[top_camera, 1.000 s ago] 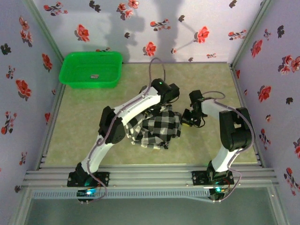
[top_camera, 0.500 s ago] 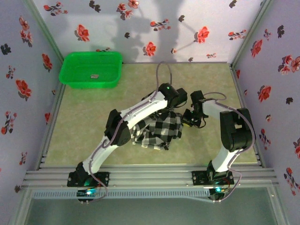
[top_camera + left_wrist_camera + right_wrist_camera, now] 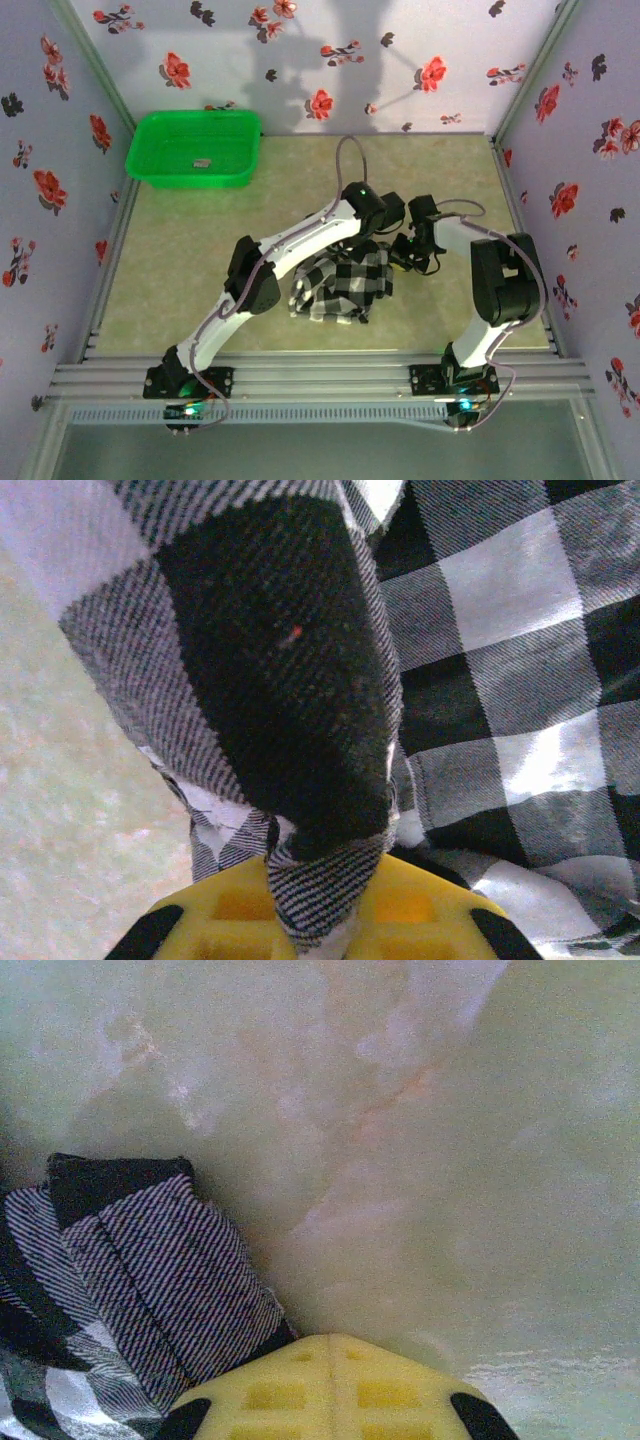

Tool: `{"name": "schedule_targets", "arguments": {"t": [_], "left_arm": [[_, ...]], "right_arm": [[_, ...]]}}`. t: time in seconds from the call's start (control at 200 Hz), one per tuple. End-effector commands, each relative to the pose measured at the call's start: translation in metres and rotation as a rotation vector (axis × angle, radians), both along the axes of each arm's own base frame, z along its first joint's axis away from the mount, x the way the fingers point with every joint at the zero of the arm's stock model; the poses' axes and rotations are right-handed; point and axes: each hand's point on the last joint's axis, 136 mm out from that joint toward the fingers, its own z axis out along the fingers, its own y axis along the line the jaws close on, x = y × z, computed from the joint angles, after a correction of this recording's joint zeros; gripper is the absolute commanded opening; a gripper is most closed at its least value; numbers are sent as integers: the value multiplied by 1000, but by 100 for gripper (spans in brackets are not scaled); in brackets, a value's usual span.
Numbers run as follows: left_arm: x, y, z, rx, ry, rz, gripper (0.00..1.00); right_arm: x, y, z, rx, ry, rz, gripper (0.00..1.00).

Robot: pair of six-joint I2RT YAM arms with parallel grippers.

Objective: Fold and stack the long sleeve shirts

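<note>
Since the frame a second before, the left arm had reached farther toward the right edge of the desk [image 3: 180,250], and the long sleeve shirt [image 3: 345,285] had slid with it, a little to the right and toward the near edge. The shirt lay crumpled in a loose heap just right of the desk's middle, nearer the near edge than the far one. The left end effector [image 3: 325,910] was clamped on a fold of the checked cloth, which rose from between its yellow fingers [image 3: 410,905]. The right end effector [image 3: 330,1360] sat low over the desk at the shirt's right side, its fingers together with nothing between them and a striped fold just beside them. A green basket [image 3: 190,182] stood in the far left corner, well apart from the shirt.
</note>
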Motion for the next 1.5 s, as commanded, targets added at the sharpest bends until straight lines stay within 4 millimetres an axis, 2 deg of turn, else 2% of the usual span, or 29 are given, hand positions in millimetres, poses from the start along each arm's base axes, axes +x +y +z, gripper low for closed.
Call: {"name": "schedule_targets", "arguments": {"t": [0.0,0.78,1.24,1.36,1.44,1.495], "left_arm": [[-11,-14,-9,-51,35,34,11],[-17,-55,-30,-297,116,148,13],[-12,-72,-31,-388,135,191,14],[-15,-71,-31,-393,142,200,30],[-14,-70,-23,-425,129,219,47],[-11,-70,-14,-464,118,235,53]], "right_arm": [[-19,19,-31,65,74,35,3],[-22,16,-31,80,69,35,3],[-22,16,-30,84,65,29,3],[-22,14,-29,82,62,26,3],[-21,9,-26,81,59,15,5],[-19,3,-22,78,49,3,8]]}}
